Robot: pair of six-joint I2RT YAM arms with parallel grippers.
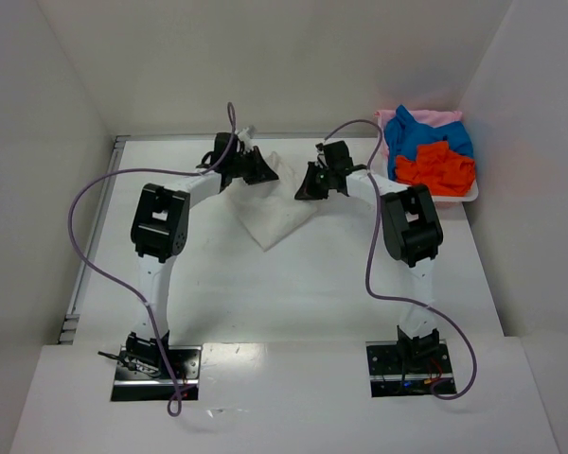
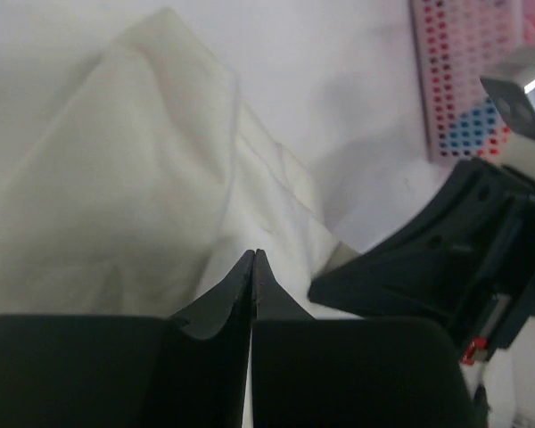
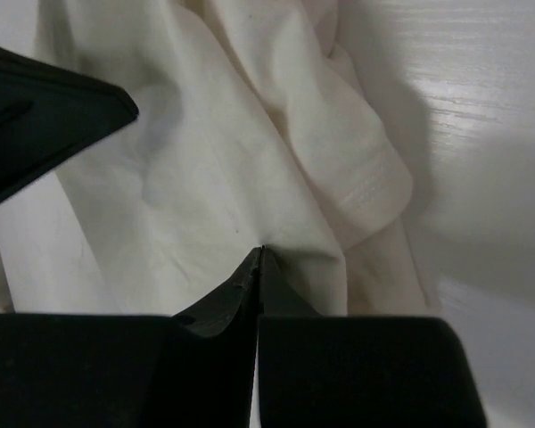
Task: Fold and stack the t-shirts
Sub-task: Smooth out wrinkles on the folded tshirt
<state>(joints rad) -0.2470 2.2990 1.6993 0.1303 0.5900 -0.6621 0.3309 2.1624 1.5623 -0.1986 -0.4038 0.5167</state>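
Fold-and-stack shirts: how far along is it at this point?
Done: nothing visibly; no folded stack shows. In hand: the off-white t-shirt is bunched up, with the left gripper and right gripper both shut, apparently pinching its cloth. Left: folding it, then the blue t-shirt, orange-red t-shirt and pale pink t-shirt, all heaped unfolded in the white tray.

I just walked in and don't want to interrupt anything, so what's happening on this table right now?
Two robot arms are working on an off-white t-shirt far out on the table. The left fingers and the right fingers are both shut, each seemingly pinching that shirt's cloth, one at either side. It is not neatly folded yet. The blue t-shirt, orange-red t-shirt and pink t-shirt lie bunched in a white tray at the far right.
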